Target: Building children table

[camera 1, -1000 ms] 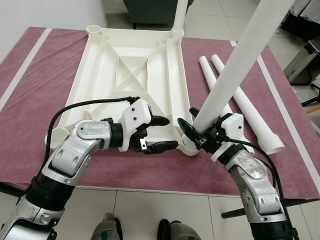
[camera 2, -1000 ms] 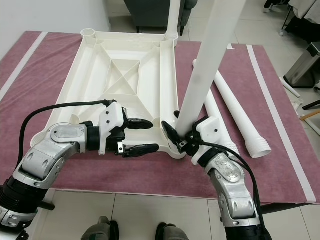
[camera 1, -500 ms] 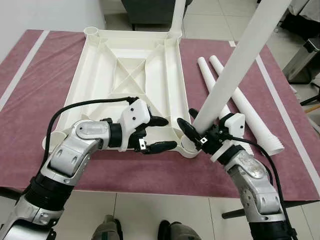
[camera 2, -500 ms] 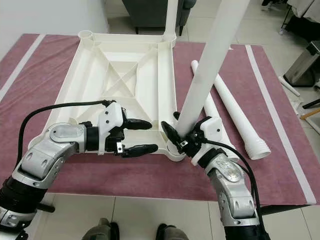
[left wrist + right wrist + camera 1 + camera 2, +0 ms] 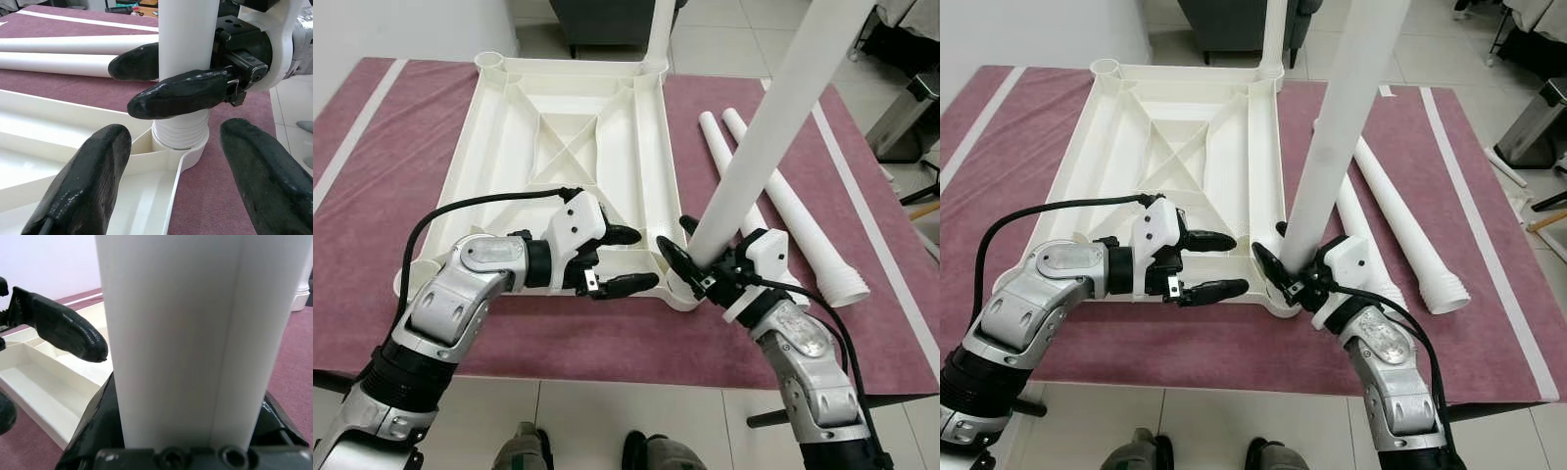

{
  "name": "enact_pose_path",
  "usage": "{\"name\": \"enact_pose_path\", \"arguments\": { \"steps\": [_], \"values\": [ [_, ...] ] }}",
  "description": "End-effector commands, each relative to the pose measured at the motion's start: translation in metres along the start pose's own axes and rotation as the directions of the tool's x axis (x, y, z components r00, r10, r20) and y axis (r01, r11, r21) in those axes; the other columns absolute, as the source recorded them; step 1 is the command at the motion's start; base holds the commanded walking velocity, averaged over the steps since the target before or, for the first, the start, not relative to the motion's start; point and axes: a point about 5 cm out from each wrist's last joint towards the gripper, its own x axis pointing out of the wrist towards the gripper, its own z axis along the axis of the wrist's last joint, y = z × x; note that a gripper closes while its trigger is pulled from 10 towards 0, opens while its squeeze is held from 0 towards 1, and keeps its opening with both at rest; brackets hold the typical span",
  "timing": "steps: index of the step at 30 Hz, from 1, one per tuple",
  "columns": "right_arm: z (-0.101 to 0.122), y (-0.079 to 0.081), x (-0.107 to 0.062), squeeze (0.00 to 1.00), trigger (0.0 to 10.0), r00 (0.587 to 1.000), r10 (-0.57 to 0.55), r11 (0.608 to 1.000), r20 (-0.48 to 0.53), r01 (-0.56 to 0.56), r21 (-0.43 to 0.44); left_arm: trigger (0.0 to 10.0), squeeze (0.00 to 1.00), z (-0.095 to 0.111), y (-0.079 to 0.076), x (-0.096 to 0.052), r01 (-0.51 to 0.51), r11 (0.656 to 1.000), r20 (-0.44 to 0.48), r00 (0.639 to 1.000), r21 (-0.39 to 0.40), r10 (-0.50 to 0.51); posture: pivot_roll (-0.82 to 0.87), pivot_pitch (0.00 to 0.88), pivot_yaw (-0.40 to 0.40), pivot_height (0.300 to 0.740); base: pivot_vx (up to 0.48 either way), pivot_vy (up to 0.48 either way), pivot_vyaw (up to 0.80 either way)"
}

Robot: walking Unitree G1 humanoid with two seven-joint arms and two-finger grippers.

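Right gripper clamps the white table leg just above its threaded end, which the left wrist view shows seated in the near corner socket of the inverted tabletop; long axis rises, tilted away and rightward. Left gripper, fingers spread and empty, hovers over the tabletop's near rim. Two spare legs lie on the maroon mat

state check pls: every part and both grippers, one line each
tabletop: upside down on the mat, ribbed underside up.
held leg: upright, slightly tilted, threaded end seated in the near right corner socket.
far leg: standing in the far right socket.
two spare legs: lying on the mat, unattached.
far left socket: empty.
right gripper: shut on the held leg.
left gripper: open, beside the tabletop's near rim.
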Motion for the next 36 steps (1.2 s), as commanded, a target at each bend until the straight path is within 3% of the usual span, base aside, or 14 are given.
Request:
{"name": "enact_pose_path", "arguments": {
  "steps": [1, 6, 12, 15, 19, 22, 23, 24, 25, 27, 30, 32, 34, 36],
  "values": [
    [-0.042, -0.003, -0.014, 0.00, 10.0, 0.970, -0.082, 0.994, -0.228, 0.097, 0.055, 10.0, 0.00, 0.000, 0.000, -0.001, -0.054, 0.999, 0.000, 0.999, -0.004, 0.054, 0.06, 0.182, 0.034, 0.740, 0.000, 0.000, 0.00],
    [-0.054, -0.001, -0.018, 0.00, 10.0, 0.933, -0.239, 0.965, -0.271, 0.259, 0.041, 10.0, 0.00, 0.000, 0.000, -0.001, -0.055, 0.998, 0.001, 0.998, -0.006, 0.055, 0.05, 0.183, 0.030, 0.740, 0.000, 0.000, 0.00],
    [-0.058, -0.001, -0.019, 0.00, 10.0, 0.908, -0.307, 0.945, -0.286, 0.326, 0.020, 10.0, 0.00, 0.000, 0.001, -0.001, -0.056, 0.998, 0.000, 0.998, -0.006, 0.056, 0.05, 0.182, 0.028, 0.740, 0.000, 0.000, 0.00],
    [-0.063, -0.001, -0.022, 0.00, 10.0, 0.857, -0.407, 0.905, -0.316, 0.426, -0.013, 10.0, 0.00, 0.000, 0.001, -0.001, -0.058, 0.998, 0.001, 0.998, -0.005, 0.058, 0.05, 0.180, 0.024, 0.740, 0.000, 0.000, 0.00],
    [-0.065, 0.001, -0.023, 0.00, 10.0, 0.833, -0.449, 0.884, -0.323, 0.467, -0.024, 10.0, 0.00, 0.000, 0.001, -0.002, -0.059, 0.998, 0.001, 0.998, -0.005, 0.059, 0.05, 0.179, 0.023, 0.740, 0.000, 0.000, 0.00],
    [-0.070, 0.003, -0.027, 0.00, 10.0, 0.769, -0.536, 0.833, -0.350, 0.548, -0.073, 10.0, 0.00, -0.001, 0.001, -0.002, -0.060, 0.998, 0.000, 0.998, -0.005, 0.060, 0.05, 0.178, 0.021, 0.740, 0.000, 0.000, 0.00],
    [-0.070, 0.003, -0.027, 0.00, 10.0, 0.769, -0.536, 0.833, -0.350, 0.548, -0.073, 10.0, 0.00, -0.001, 0.001, -0.002, -0.060, 0.998, 0.000, 0.998, -0.005, 0.060, 0.05, 0.178, 0.021, 0.740, 0.000, 0.000, 0.00],
    [-0.072, 0.003, -0.030, 0.00, 10.0, 0.732, -0.576, 0.802, -0.363, 0.593, -0.077, 10.0, 0.00, -0.001, 0.001, -0.002, -0.061, 0.998, 0.000, 0.998, -0.005, 0.061, 0.05, 0.177, 0.019, 0.740, 0.000, 0.000, 0.00],
    [-0.072, 0.003, -0.030, 0.00, 10.0, 0.732, -0.576, 0.802, -0.363, 0.593, -0.077, 10.0, 0.00, -0.001, 0.001, -0.002, -0.061, 0.998, 0.000, 0.998, -0.005, 0.061, 0.05, 0.177, 0.019, 0.740, 0.000, 0.000, 0.00],
    [-0.077, 0.003, -0.033, 0.00, 10.0, 0.676, -0.621, 0.752, -0.397, 0.656, -0.060, 10.0, 0.00, -0.001, 0.001, -0.002, -0.062, 0.998, 0.000, 0.998, -0.004, 0.062, 0.05, 0.175, 0.020, 0.740, 0.000, 0.000, 0.00],
    [-0.079, 0.004, -0.033, 0.00, 10.0, 0.660, -0.629, 0.740, -0.412, 0.671, -0.054, 10.0, 0.00, -0.001, 0.001, -0.002, -0.062, 0.998, 0.000, 0.998, -0.004, 0.062, 0.05, 0.175, 0.020, 0.740, 0.000, 0.000, 0.00],
    [-0.081, 0.006, -0.034, 0.00, 10.0, 0.612, -0.653, 0.715, -0.445, 0.692, -0.098, 10.0, 0.00, -0.001, 0.001, -0.003, -0.061, 0.998, 0.000, 0.998, -0.003, 0.061, 0.06, 0.174, 0.020, 0.740, 0.000, 0.000, 0.00],
    [-0.081, 0.006, -0.034, 0.00, 10.0, 0.612, -0.653, 0.715, -0.445, 0.692, -0.098, 10.0, 0.00, -0.001, 0.001, -0.003, -0.061, 0.998, 0.000, 0.998, -0.003, 0.061, 0.06, 0.174, 0.020, 0.740, 0.000, 0.000, 0.00],
    [-0.084, 0.006, -0.036, 0.00, 10.0, 0.536, -0.687, 0.665, -0.491, 0.737, -0.125, 10.0, 0.00, -0.001, 0.001, -0.003, -0.060, 0.998, -0.001, 0.998, -0.003, 0.060, 0.06, 0.174, 0.019, 0.740, 0.000, 0.000, 0.00]
  ]
}}
